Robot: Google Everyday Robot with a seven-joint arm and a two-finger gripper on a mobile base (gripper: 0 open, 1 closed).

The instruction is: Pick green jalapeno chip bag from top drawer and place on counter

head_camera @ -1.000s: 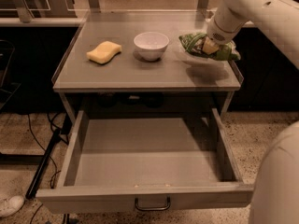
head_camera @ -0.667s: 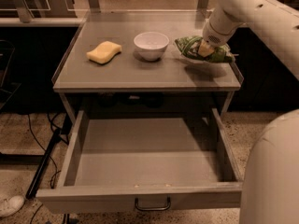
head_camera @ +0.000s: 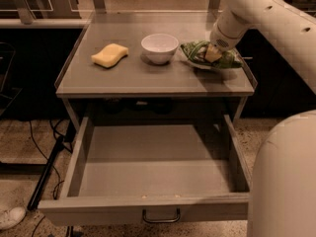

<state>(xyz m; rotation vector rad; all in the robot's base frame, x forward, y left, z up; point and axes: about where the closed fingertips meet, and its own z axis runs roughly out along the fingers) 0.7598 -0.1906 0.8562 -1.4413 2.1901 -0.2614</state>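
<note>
Noting gripper (head_camera: 213, 53) down on green jalapeno chip bag (head_camera: 194, 50) at right end of counter (head_camera: 133, 79), beside 1 white bowl (head_camera: 159, 47); its grip we cannot tell.

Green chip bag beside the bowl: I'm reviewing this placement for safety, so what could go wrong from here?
1. The gripper sits on the green jalapeno chip bag near the right side of the counter; a retreat might drag the bag toward that edge.
2. The white bowl stands close on the bag's left; a sideways arm move could bump it.
3. The top drawer stands open below the front; anything pushed forward could fall in.
</note>
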